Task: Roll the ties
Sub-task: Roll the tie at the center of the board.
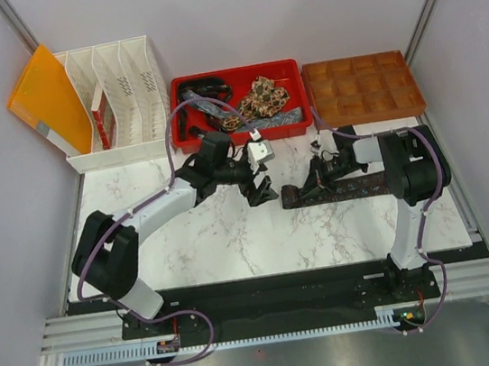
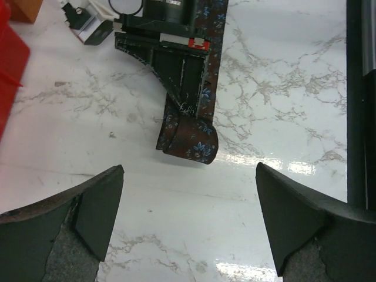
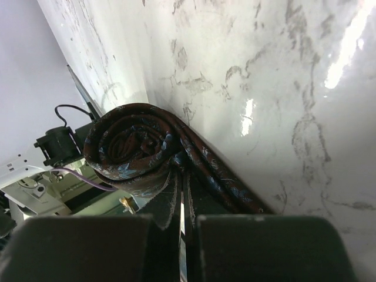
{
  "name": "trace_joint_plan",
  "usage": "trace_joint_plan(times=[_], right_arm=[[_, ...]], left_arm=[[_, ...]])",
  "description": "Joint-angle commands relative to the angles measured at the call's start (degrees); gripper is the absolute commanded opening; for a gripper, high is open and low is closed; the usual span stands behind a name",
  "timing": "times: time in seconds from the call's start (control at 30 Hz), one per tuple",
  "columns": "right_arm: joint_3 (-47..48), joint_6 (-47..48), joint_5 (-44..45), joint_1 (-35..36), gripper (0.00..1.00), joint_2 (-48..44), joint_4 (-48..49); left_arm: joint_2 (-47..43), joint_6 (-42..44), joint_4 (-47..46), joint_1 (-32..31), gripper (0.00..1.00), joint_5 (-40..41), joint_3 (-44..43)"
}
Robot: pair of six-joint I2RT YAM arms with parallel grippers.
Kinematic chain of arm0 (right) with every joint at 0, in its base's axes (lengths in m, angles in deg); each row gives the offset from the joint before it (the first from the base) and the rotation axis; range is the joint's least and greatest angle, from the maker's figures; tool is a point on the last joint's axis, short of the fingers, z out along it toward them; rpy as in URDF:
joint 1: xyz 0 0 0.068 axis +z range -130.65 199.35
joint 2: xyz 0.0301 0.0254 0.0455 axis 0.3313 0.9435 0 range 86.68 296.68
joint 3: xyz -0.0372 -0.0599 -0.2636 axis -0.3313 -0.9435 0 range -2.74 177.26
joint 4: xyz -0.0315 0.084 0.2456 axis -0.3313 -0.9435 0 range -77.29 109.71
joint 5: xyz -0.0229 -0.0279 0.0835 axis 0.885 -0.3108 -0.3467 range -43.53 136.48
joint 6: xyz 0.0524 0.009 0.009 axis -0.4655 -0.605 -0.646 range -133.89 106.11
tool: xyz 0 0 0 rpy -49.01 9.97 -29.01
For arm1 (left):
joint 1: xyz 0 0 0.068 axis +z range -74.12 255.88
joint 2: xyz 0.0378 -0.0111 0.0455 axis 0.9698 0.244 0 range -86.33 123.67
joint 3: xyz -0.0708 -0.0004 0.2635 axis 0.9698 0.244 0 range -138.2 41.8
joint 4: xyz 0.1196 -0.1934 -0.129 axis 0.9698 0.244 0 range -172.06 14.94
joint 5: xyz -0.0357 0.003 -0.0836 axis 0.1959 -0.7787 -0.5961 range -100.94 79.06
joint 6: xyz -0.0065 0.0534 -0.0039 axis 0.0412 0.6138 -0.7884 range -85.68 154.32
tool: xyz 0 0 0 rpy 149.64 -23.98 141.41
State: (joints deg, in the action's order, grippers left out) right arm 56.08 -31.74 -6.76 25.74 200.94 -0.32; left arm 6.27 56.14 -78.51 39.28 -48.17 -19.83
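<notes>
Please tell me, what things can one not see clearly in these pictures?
Top view: the tie's right end, under the right arm.
Top view: how many ties lie in the red tray; tangled, small.
Right wrist view: where the right pincer meets the tie; dark, blurred.
Left wrist view: the tie's length, cut by the top edge.

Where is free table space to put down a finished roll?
Free: the marble strip between the brown tie and the arm bases. Crowded: around the left gripper and right gripper at the tie's rolled end, and the red tray.
</notes>
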Motion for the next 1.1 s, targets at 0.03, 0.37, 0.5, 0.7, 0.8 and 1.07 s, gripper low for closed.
trace_joint_plan(times=[0.03, 0.37, 0.5, 0.7, 0.8, 1.07], right_arm=[[1.4, 5.7, 9.6, 1.9, 0.0, 3.6, -2.4], [2.2, 7.2, 8.4, 4.2, 0.0, 4.7, -4.4], [2.0, 7.0, 8.0, 4.4, 0.0, 4.1, -4.4], [2.1, 6.2, 7.4, 4.5, 0.0, 3.7, -4.3], [2.3, 6.2, 6.9, 4.5, 0.0, 3.6, -4.3], [2.7, 5.0, 5.7, 4.5, 0.0, 3.3, -4.2]], left_arm=[[1.5, 5.6, -3.6, 0.0, 1.0, -6.8, 3.2], [6.5, 9.9, -20.0, -6.6, 1.0, 7.2, 9.0], [9.4, 12.8, -20.8, -8.7, 1.0, 10.7, 7.8], [13.7, 15.5, -14.6, -9.2, 1.0, 9.5, 3.1], [14.9, 15.2, -12.9, -9.2, 1.0, 10.8, 1.4], [16.3, 18.5, -7.5, -9.3, 0.81, 7.1, -0.6]])
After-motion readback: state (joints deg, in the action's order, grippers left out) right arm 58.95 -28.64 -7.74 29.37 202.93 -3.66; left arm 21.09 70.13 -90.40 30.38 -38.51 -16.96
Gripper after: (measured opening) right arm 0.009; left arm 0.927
